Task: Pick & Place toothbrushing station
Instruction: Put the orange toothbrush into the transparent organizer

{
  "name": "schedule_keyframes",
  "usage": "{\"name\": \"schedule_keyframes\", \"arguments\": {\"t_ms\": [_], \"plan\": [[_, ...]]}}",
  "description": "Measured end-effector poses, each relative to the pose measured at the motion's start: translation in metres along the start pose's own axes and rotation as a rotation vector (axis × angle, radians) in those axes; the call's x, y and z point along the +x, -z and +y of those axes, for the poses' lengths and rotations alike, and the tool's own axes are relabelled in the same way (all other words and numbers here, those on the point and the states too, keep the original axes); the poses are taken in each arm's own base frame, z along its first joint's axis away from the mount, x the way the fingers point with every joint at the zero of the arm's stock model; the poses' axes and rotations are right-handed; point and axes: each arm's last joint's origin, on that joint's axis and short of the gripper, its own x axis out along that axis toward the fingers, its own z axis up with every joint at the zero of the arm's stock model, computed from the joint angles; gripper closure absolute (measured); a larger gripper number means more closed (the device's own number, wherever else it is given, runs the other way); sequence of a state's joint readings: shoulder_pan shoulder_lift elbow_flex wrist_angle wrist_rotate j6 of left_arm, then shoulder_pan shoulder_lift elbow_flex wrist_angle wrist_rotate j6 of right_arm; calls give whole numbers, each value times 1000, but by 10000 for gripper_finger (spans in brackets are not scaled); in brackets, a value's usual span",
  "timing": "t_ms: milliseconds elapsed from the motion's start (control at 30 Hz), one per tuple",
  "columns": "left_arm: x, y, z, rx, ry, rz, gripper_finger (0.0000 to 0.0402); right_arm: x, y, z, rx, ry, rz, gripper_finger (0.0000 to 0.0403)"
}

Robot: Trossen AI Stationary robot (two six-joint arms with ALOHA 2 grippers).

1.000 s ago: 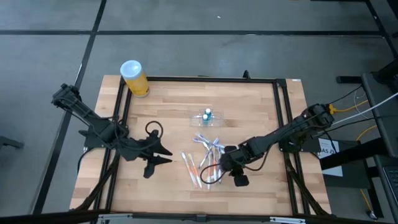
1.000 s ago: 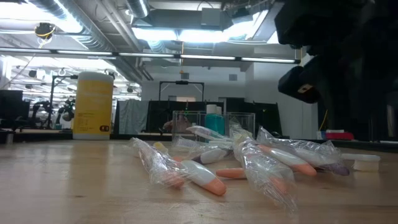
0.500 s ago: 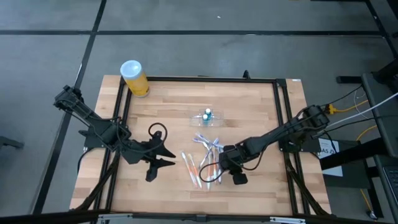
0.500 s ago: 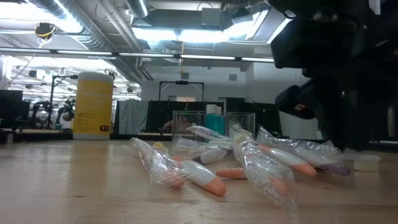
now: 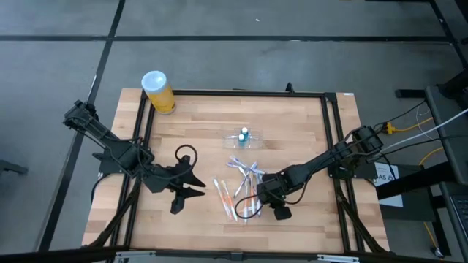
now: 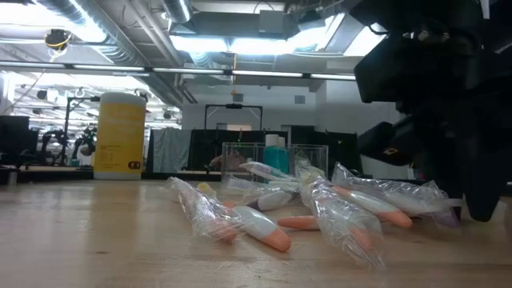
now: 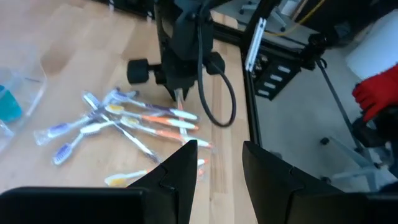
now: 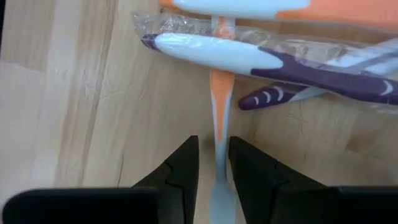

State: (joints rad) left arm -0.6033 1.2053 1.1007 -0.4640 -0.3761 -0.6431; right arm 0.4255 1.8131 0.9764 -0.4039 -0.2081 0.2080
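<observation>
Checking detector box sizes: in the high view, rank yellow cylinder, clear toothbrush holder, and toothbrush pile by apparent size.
1. toothbrush pile, the widest spread.
2. yellow cylinder.
3. clear toothbrush holder, roughly similar to the cylinder; its see-through edges are hard to trace, so 2 and 3 are unsure.

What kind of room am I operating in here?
Most likely a robotics lab or workshop, not a home. The wooden table sits in a black metal frame on a grey tiled floor, and the low view shows exposed ceiling pipes, strip lights and more equipment behind.
</observation>
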Motion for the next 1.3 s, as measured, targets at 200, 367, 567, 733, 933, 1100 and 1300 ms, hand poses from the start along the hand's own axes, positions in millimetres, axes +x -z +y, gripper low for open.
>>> {"name": "schedule_keyframes", "arguments": {"t_ms": [200,367,567,733,933,1100,1300], "plan": [[1,3,2,-8,43,86,279,0,-1,-2,5,6,-8,366],[1,4,2,19,52,98,279,-3,-7,0,23,17,-19,385],[1,4,3,96,55,97,279,-24,-19,9,26,24,33,388],[3,0,7,135,47,91,277,-69,-35,29,2,52,38,388],[8,-18,13,141,127,0,260,-132,-63,57,-37,42,-30,388],[10,-36,18,125,192,-104,248,-168,-73,63,-35,69,-60,388],[21,-47,26,73,278,-115,247,-172,-85,54,-39,84,-43,388]]}}
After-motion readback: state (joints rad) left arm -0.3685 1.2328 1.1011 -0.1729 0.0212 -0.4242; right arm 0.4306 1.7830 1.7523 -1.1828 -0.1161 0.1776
